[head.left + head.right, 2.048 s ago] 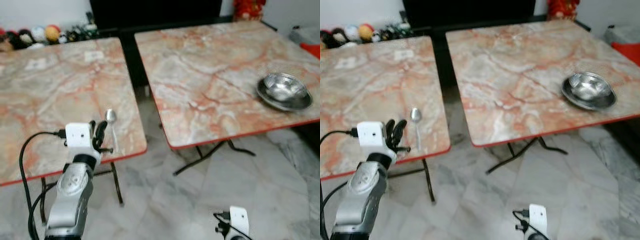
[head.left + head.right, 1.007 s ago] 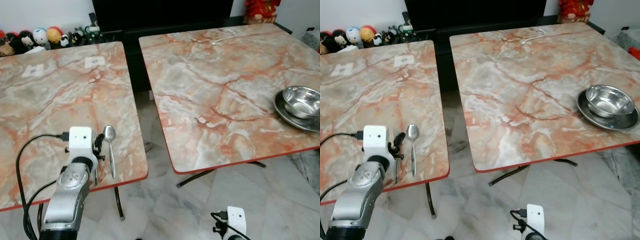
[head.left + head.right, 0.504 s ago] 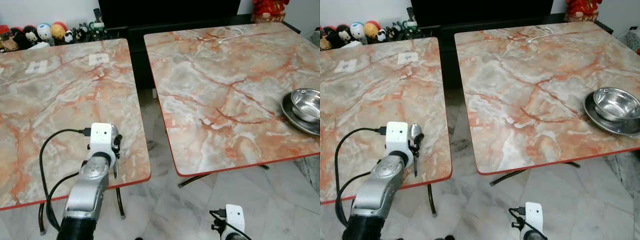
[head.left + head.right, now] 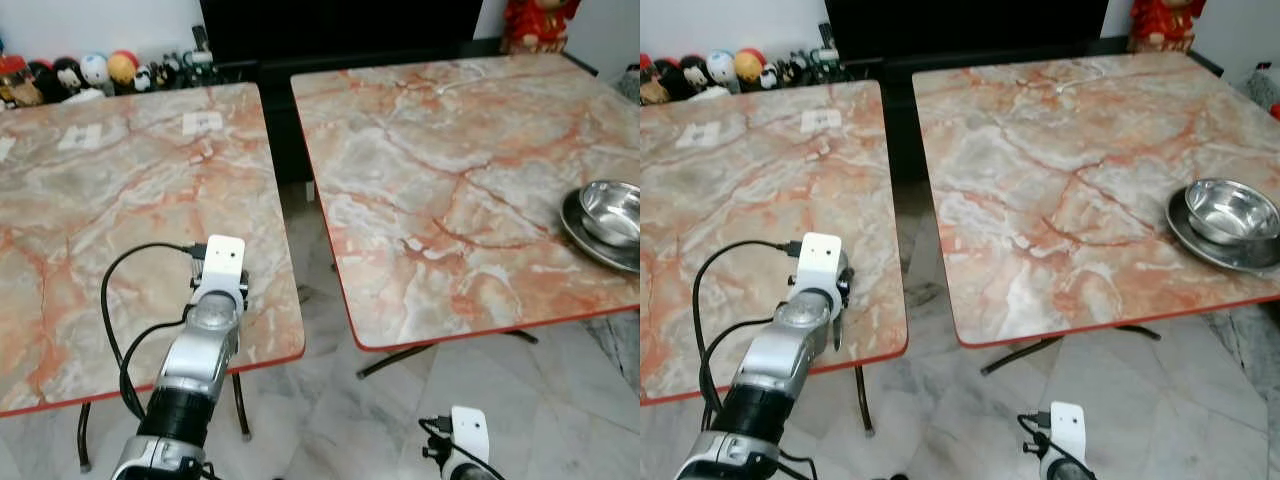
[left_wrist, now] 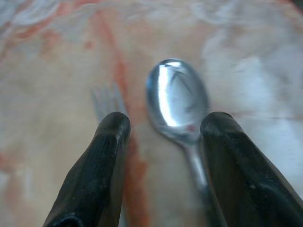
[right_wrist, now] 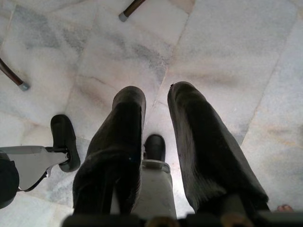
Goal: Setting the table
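On the left marble table (image 4: 90, 200), near its front right corner, lie a metal spoon (image 5: 176, 97) and a fork (image 5: 105, 97) side by side. My left gripper (image 5: 165, 123) is open just above the tabletop, and the spoon's bowl lies between its fingers, with the fork beside one finger. In the eye views the left wrist (image 4: 222, 262) partly covers both utensils. A steel bowl (image 4: 610, 212) sits on a steel plate (image 4: 1200, 240) at the right edge of the right table (image 4: 450, 170). My right gripper (image 6: 156, 94) hangs over the floor with its fingers close together.
A gap with marble floor (image 4: 320, 400) separates the two tables. Small toys (image 4: 95, 70) line the wall behind the left table, beside a black cabinet (image 4: 340, 25). White labels (image 4: 203, 122) lie on the left table. A red figure (image 4: 540, 20) stands behind the right table.
My left arm has reached further over the left table's corner, so its wrist now partly covers the spoon. The head camera has shifted slightly; the bowl and plate stay put.
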Motion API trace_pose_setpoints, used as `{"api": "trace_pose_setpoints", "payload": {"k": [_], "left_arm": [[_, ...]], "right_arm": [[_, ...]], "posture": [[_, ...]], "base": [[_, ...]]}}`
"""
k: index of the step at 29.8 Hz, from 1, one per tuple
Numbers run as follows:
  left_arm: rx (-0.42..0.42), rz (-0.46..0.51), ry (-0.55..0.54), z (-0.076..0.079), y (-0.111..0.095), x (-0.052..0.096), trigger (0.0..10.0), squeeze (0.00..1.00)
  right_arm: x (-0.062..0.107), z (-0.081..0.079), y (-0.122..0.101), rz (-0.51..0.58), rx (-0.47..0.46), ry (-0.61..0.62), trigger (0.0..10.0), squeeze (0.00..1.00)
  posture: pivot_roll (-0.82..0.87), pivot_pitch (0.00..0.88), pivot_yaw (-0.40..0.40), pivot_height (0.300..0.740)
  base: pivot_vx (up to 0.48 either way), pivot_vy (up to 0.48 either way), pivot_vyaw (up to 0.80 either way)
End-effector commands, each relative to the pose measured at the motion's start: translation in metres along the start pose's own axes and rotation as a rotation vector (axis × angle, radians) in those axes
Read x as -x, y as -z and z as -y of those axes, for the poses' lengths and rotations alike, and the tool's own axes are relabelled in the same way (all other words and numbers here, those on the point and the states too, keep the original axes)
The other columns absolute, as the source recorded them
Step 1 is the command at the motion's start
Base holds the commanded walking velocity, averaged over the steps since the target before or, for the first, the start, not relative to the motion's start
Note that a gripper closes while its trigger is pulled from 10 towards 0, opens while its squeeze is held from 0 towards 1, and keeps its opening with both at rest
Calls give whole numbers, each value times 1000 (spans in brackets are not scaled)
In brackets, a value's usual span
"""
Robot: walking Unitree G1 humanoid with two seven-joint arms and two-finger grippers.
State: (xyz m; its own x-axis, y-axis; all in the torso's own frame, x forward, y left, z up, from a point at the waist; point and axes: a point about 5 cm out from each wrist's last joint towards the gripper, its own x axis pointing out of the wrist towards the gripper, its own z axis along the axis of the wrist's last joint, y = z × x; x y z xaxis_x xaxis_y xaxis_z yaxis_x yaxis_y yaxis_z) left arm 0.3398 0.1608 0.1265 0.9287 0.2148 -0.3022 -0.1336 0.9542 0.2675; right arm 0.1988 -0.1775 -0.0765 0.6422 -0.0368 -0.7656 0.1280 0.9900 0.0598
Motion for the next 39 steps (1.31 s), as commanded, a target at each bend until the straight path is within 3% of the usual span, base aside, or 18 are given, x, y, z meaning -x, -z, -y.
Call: {"api": "trace_pose_setpoints", "payload": {"k": [1,9,16,20,33,39], "left_arm": [[-19,-19,-46,-8,4,-2,10000,0],[-3,-51,-141,-17,9,-5,10000,0],[22,-48,-119,-14,8,-5,10000,0],[72,7,-88,-11,-2,-2,10000,0],[-4,41,-36,-3,-4,2,10000,0],[1,36,-35,-5,-3,2,10000,0]], "right_arm": [[1,2,5,-17,-7,8,10000,0],[1,3,5,-19,1,6,10000,0],[1,3,4,-17,0,9,10000,0],[1,3,4,-17,-2,10,10000,0],[1,0,4,-16,-13,9,10000,0],[0,-1,3,-14,-20,10,10000,0]], "posture": [[59,38,-2,740],[58,31,-9,740],[55,38,-8,740],[56,48,-5,740],[51,69,5,740],[51,73,3,740]], "base": [[0,0,0],[0,0,0],[0,0,0],[0,0,0],[0,0,0],[0,-342,0]]}}
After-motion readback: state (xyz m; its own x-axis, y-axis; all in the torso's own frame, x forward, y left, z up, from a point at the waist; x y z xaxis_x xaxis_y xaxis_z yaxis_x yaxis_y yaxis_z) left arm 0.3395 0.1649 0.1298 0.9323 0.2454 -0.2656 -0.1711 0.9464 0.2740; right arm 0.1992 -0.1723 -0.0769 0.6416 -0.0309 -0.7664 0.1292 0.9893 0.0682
